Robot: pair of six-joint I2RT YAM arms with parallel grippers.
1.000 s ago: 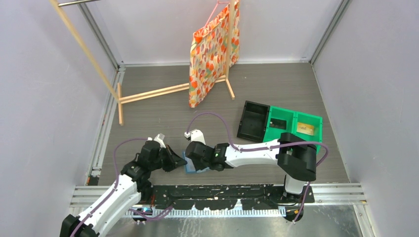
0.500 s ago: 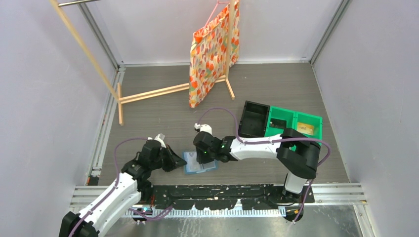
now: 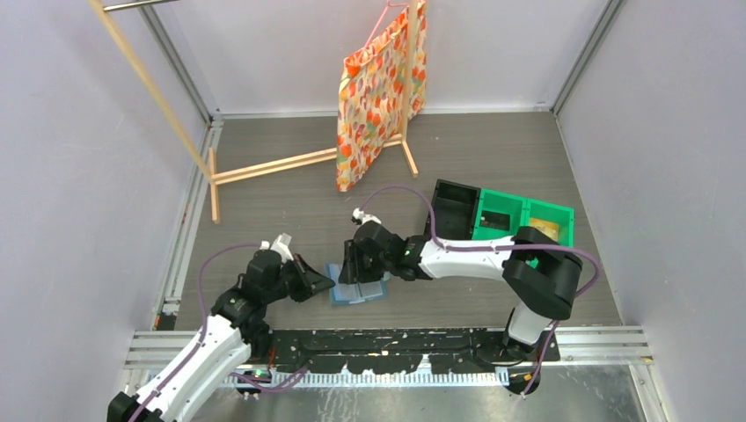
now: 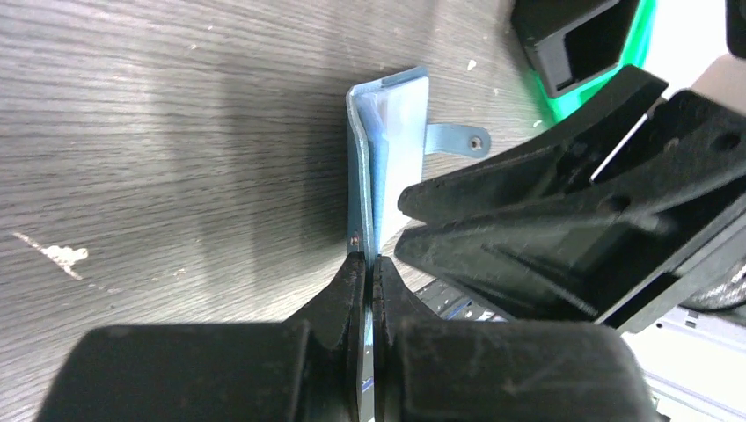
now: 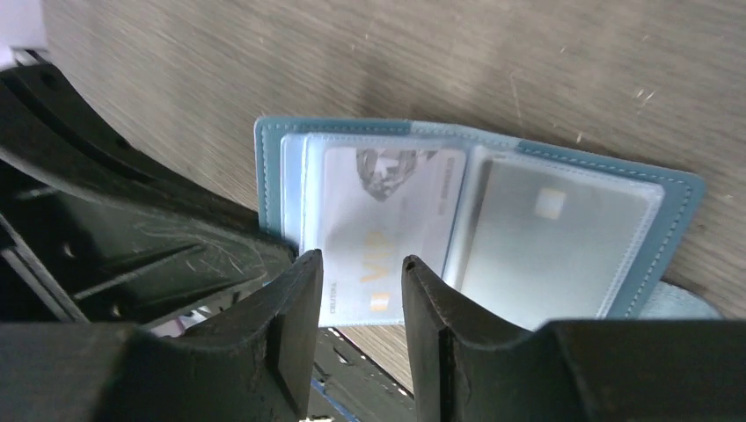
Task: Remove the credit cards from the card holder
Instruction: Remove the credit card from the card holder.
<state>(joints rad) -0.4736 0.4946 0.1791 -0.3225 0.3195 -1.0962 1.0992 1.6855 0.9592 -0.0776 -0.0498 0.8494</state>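
Near the front of the bench (image 3: pixel 264 202), clamps one cover of the card holder (image 3: pixel 359 287) in the tightly shut left gripper (image 4: pixel 368 264). Has drawn the right gripper (image 5: pixel 361 268) back, jaws now wider and empty, exposing sleeved credit cards (image 5: pixel 387 211); ready for extraction.

so the left arm (image 3: pixel 207 338) comes up from its base at bottom left and leans in toward the middle, wrist kept low. The left gripper (image 4: pixel 369 264) is pinched tight, fingers flat together on the edge of the card holder (image 4: pixel 400 114). The right arm (image 3: pixel 466 257) folds at the elbow above its base and stretches out leftward, wrist tipped down. The right gripper (image 5: pixel 361 264) has its two fingers apart with a clear gap, not clamping anything. Both grippers sit nose to nose, just beside each other.
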